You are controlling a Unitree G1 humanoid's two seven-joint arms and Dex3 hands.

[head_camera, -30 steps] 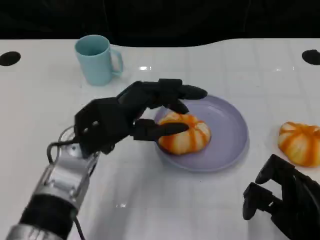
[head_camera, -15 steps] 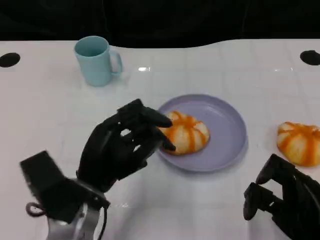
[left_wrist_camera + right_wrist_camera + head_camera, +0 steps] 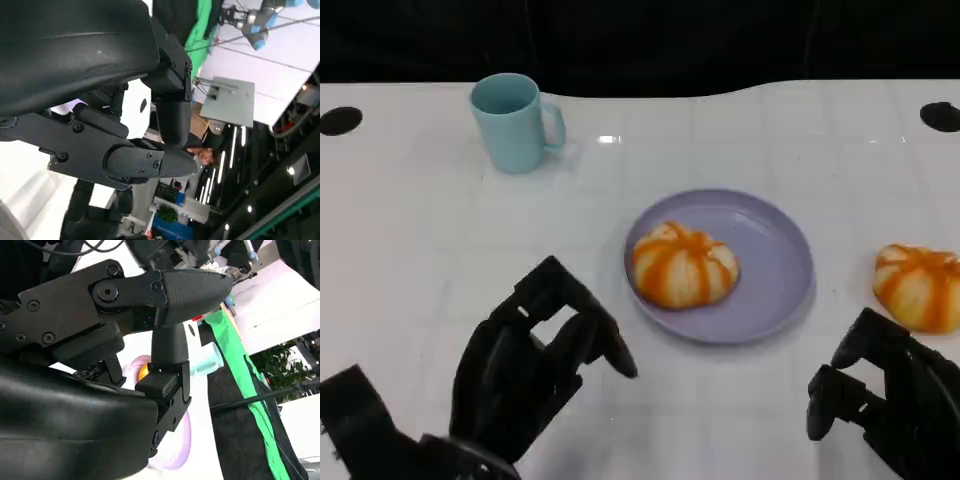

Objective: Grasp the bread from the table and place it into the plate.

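Orange-striped round bread bun [image 3: 684, 264] sits in the lilac round plate [image 3: 775, 268], our left hand [image 3: 535, 365] empty with fingers curled in nearby; we judge a careless sweep could nudge the plate.

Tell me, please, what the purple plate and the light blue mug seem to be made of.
The plate looks like smooth plastic or glazed ceramic: an even lilac colour with a soft sheen, no pattern; I cannot tell which. The mug looks similar, probably matte plastic or ceramic: a uniform pale teal with hardly any highlights.
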